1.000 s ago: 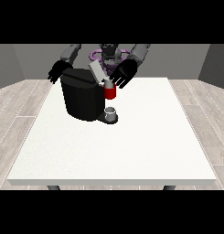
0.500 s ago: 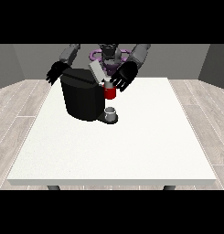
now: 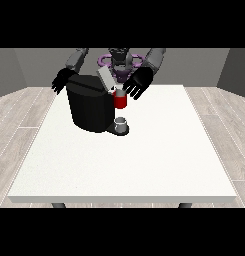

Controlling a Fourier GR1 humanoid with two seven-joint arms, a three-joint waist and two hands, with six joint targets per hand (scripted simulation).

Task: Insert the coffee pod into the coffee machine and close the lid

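One camera faces the robot (image 3: 120, 62) across the table (image 3: 144, 165).

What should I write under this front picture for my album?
Robot's hand reaches beside the coffee machine's raised lid.

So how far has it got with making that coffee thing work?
The pod looks placed: a small light piece sits in the red holder of the black coffee machine. The grey lid is raised. The hand at the view's right hovers open beside it, so closing the lid remains.

Grey rounded forearms, black hand at the view's left (image 3: 60, 81); black hand at the view's right (image 3: 137, 84), purple-ringed dark torso
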